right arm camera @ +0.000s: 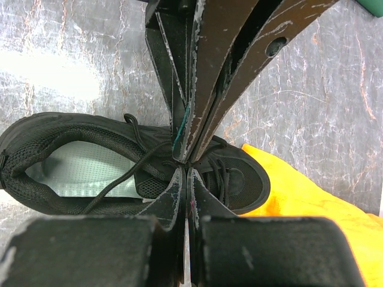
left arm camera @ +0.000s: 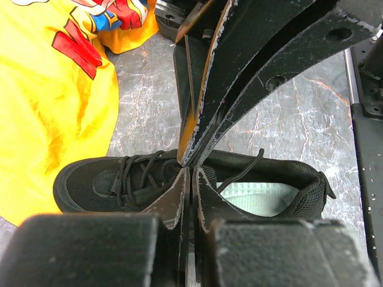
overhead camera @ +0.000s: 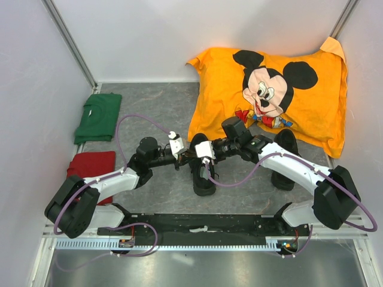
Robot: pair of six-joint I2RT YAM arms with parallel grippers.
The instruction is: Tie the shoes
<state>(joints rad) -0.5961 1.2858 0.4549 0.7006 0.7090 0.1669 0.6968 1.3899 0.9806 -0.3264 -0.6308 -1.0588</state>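
Observation:
One black shoe [overhead camera: 202, 179] lies at the table's middle, its toe toward the pillow. It shows in the left wrist view [left arm camera: 90, 179] and the right wrist view [right arm camera: 36, 131], with its pale insole [left arm camera: 257, 197] bare. A loose lace [right arm camera: 119, 185] lies across the insole. My left gripper [overhead camera: 187, 154] [left arm camera: 190, 170] and right gripper [overhead camera: 196, 154] [right arm camera: 188, 170] are both shut and meet tip to tip just above the tongue. Whether a lace is pinched at the tips is hidden. The other shoe [overhead camera: 286, 161] stands to the right, by the right arm.
An orange Mickey Mouse pillow [overhead camera: 269, 78] fills the back right and touches the middle shoe's toe [right arm camera: 299, 197]. A folded green shirt [overhead camera: 97, 118] and a folded red shirt [overhead camera: 91, 162] lie at the left. White walls close in the sides and back.

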